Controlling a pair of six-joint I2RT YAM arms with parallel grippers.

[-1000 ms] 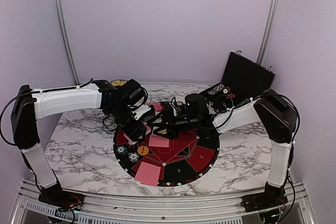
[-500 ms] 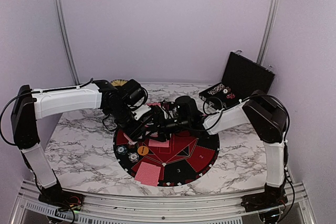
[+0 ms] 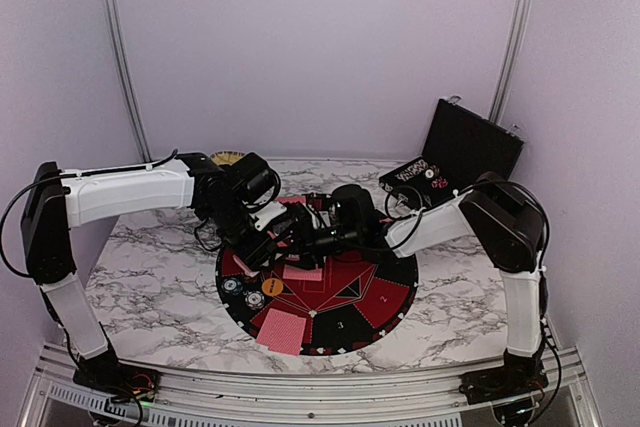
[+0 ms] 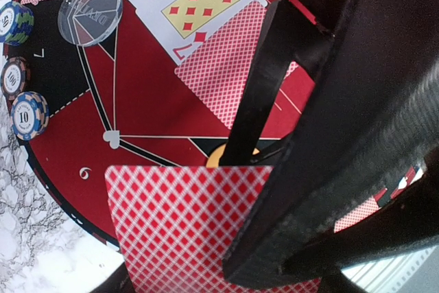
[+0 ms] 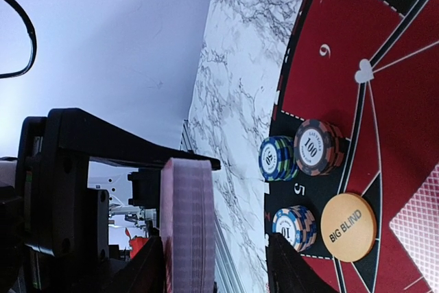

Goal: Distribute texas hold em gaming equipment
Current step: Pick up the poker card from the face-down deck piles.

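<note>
Clutching deck [image 5: 186, 224], left claw [image 3: 270, 248] inside mat rim [image 3: 410, 282]

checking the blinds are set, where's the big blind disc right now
Right wrist view, lower right: the orange BIG BLIND disc lies flat on the mat, beside the chip stack marked 10 and below the 100 stack.

White marble-patterned table [image 3: 150, 287], round red-and-black mat [image 3: 385, 297] at its centre; open black case [image 3: 475, 147] far right corner

pink-backed deck [image 5: 186, 224]: on edge | chip stacks [image 5: 319, 147]: clustered, upright | orange disc [image 5: 348, 226]: flat
</note>
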